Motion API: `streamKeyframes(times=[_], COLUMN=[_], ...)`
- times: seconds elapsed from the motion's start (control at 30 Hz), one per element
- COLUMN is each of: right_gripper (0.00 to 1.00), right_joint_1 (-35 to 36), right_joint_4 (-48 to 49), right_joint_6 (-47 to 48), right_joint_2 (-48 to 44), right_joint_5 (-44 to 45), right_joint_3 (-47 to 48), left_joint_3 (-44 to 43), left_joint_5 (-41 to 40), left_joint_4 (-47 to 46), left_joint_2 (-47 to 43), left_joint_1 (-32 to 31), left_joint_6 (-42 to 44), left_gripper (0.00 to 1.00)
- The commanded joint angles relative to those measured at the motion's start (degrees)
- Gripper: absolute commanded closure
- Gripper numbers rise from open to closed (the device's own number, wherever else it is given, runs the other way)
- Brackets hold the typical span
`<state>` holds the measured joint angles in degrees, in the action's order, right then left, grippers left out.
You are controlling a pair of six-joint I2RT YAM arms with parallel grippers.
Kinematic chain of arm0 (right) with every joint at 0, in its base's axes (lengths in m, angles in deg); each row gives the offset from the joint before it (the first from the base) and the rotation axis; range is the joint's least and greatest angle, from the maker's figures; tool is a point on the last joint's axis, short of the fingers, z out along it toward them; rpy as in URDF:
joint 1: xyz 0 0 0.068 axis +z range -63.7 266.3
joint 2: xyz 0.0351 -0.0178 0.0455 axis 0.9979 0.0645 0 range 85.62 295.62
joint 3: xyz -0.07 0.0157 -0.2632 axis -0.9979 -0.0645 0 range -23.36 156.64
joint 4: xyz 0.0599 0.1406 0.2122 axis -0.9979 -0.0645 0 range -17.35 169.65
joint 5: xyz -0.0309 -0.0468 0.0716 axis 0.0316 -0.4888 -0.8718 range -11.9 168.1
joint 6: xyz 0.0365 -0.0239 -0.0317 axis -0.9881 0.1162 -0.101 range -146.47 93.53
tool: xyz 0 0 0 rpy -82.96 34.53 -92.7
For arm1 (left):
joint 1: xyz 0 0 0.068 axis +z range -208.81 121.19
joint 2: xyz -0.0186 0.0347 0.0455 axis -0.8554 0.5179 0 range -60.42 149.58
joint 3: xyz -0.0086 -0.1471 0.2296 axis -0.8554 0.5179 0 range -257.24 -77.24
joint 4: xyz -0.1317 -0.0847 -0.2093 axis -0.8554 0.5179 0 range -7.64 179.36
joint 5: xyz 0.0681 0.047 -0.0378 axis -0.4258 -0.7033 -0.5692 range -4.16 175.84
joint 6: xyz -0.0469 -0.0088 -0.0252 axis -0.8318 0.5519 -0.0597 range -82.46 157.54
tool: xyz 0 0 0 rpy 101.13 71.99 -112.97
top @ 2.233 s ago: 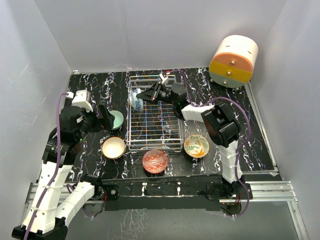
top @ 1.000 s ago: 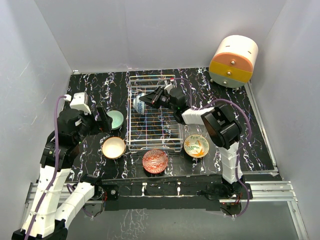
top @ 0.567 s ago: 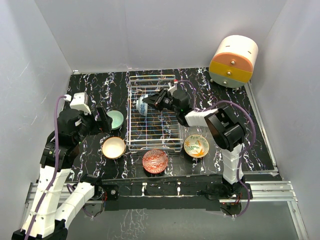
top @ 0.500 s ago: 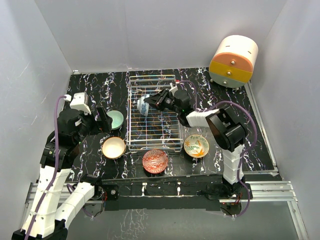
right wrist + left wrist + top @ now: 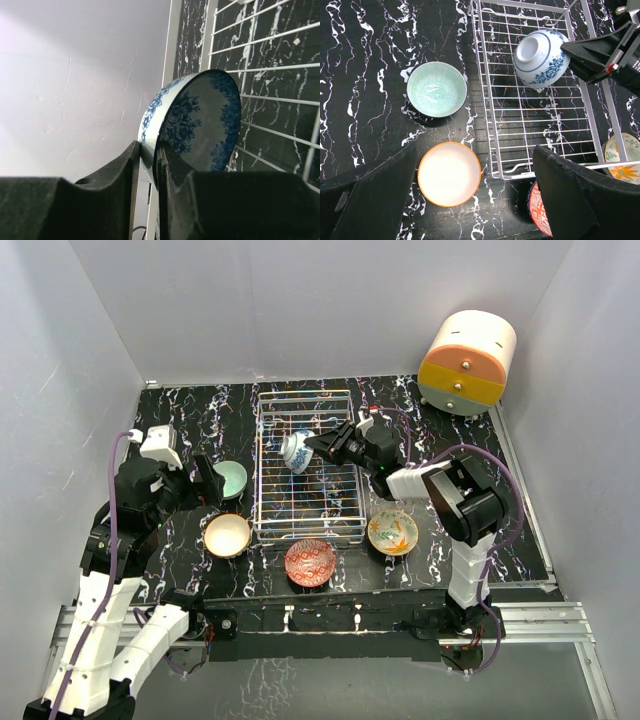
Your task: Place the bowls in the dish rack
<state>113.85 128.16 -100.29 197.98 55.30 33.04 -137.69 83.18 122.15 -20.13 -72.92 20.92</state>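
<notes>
Though tilted, bowl [image 5: 295, 452] within claw [image 5: 309, 444] (right)

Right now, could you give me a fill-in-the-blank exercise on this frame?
1. The right tool grips a bowl patterned in white and ___.
2. The number of bowls sitting on the table, outside the rack, is ___.
3. The mint bowl lies to the ___ of the rack.

Missing words: blue; four; left.
</notes>
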Motion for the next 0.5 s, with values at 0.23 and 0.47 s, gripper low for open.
streamKeyframes(times=[0.23, 0.47], right_gripper=[0.75, 0.74], right_joint_1=[-1.7, -1.8], right_joint_4=[-13.7, -19.1], right_joint_6=[6.6, 8.4], right_joint_2=[-3.6, -5.3], right_joint_5=[3.1, 5.6], right_joint_3=[-3.6, -3.1], left_joint_3=[1.0, 1.2], left_joint_5=[0.5, 0.3], left_joint_4=[-0.6, -0.3], left_joint_2=[0.0, -0.5], left_joint_1=[-0.3, -0.3], left_joint_6=[-0.6, -0.6], left_gripper=[0.03, 0.03])
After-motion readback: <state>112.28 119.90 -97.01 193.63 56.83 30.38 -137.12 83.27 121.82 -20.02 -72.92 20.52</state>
